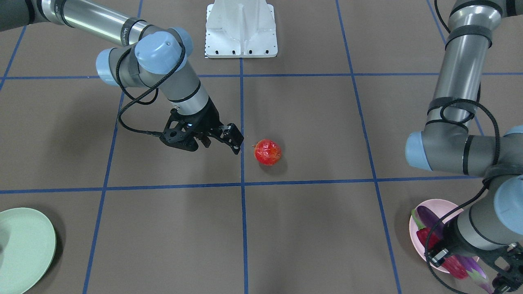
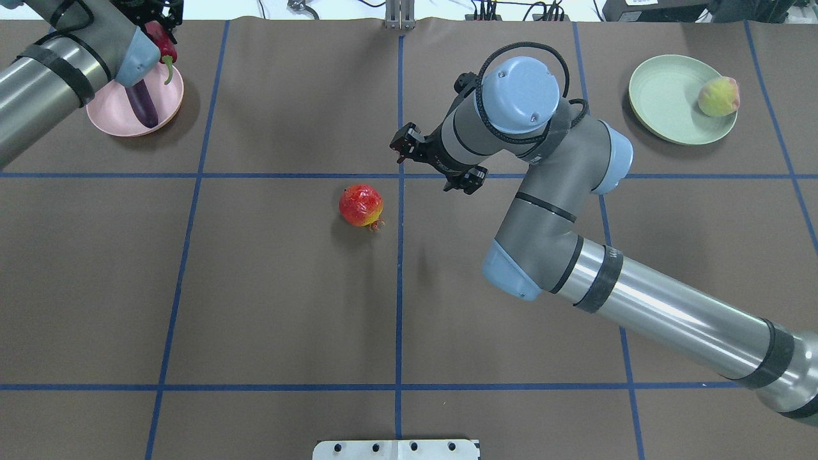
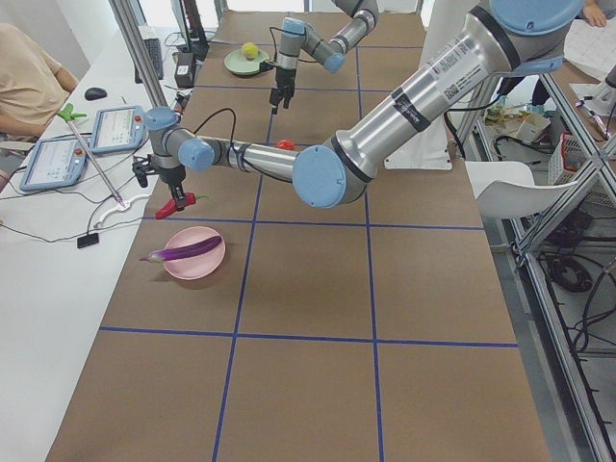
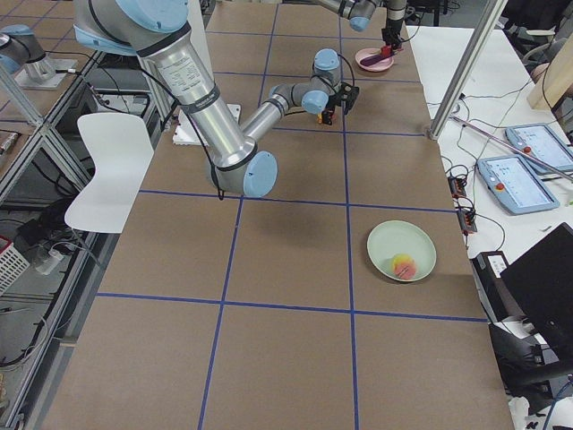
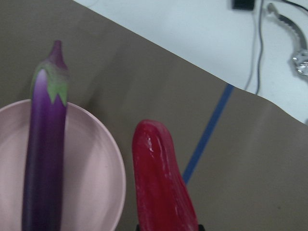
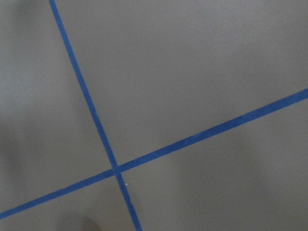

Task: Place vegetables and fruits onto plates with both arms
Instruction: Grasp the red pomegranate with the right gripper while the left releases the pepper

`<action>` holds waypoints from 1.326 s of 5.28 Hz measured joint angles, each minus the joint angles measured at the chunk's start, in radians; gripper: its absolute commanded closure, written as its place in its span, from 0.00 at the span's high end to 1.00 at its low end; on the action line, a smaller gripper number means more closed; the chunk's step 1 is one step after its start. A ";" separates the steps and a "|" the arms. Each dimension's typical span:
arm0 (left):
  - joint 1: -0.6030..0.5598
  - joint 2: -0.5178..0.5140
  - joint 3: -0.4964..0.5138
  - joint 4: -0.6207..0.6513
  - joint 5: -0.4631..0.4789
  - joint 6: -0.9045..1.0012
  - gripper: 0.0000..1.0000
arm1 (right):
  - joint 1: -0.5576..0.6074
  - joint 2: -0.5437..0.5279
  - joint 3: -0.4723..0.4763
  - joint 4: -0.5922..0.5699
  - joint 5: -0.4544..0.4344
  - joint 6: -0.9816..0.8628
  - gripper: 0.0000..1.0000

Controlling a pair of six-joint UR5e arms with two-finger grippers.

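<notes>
My left gripper (image 3: pixel 178 191) is shut on the dark red chili pepper (image 5: pixel 161 183), which hangs just beside the rim of the pale pink plate (image 5: pixel 96 159). The purple eggplant (image 5: pixel 43 144) lies across that plate. The shiny red-orange round fruit (image 2: pixel 361 206) rests on the mat near the table's middle. My right gripper (image 1: pixel 220 142) hovers open a short way from it, with nothing between its fingers. The peach (image 2: pixel 719 96) sits on the mint green plate (image 2: pixel 668 102) at the far right.
The white base block (image 1: pixel 241 32) stands at the robot's edge of the table. Blue tape lines (image 6: pixel 115 168) divide the brown mat into squares. A person (image 3: pixel 24 77) sits by tablets (image 3: pixel 115 130) on the side bench past the pink plate.
</notes>
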 measured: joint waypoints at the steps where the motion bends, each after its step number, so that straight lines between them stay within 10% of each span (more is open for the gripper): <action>1: 0.000 0.011 0.021 -0.010 -0.001 -0.023 0.50 | -0.025 0.015 -0.006 0.001 -0.012 0.006 1.00; 2: 0.008 0.019 0.056 -0.057 -0.001 -0.033 0.51 | -0.050 0.030 -0.018 0.002 -0.021 0.008 1.00; 3: 0.019 0.021 0.094 -0.110 -0.001 -0.036 1.00 | -0.067 0.061 -0.056 0.004 -0.030 0.007 1.00; 7: 0.016 0.020 -0.003 -0.109 -0.052 -0.043 1.00 | -0.117 0.142 -0.216 0.077 -0.086 0.010 1.00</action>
